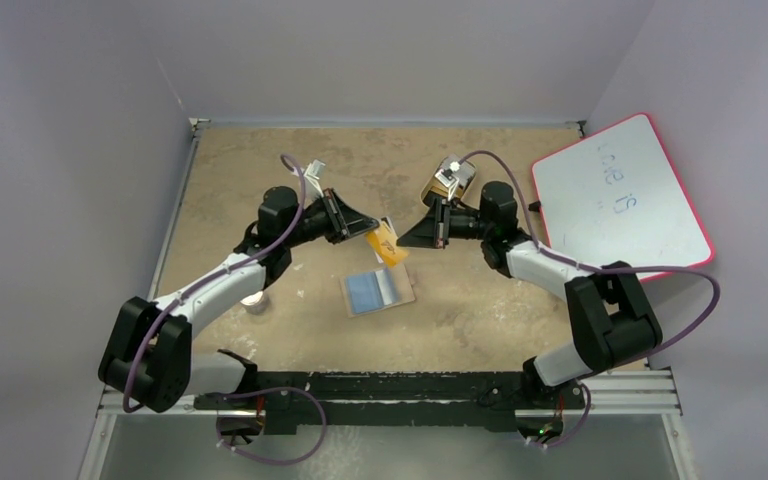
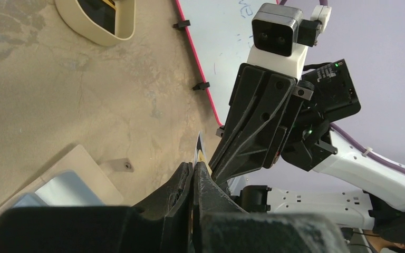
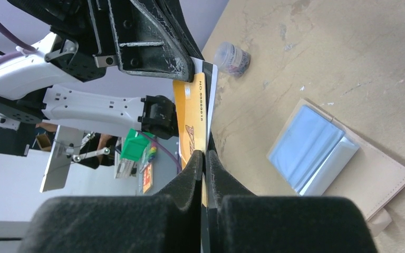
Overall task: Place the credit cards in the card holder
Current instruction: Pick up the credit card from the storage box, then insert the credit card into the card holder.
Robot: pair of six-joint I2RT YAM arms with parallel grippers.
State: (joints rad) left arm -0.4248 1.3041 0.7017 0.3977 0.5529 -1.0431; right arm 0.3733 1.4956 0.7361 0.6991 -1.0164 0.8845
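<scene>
The left tool is closed on one end of the orange card. The right tool is closed on the opposite end. Both pinch the same card in the air above the worktop. We judge this to be a handover: the right tool pulls the orange card off the other cards, which stay in the left tool. A white edge shows behind the orange face; it is a second card.

The wallet lies open and flat just near of the held card, with blue and clear plastic sleeves inside. Bare worktop shows on every side of the wallet. The whiteboard lies well apart to the right. The two tools almost touch, so we advise keeping both closed as they part.
</scene>
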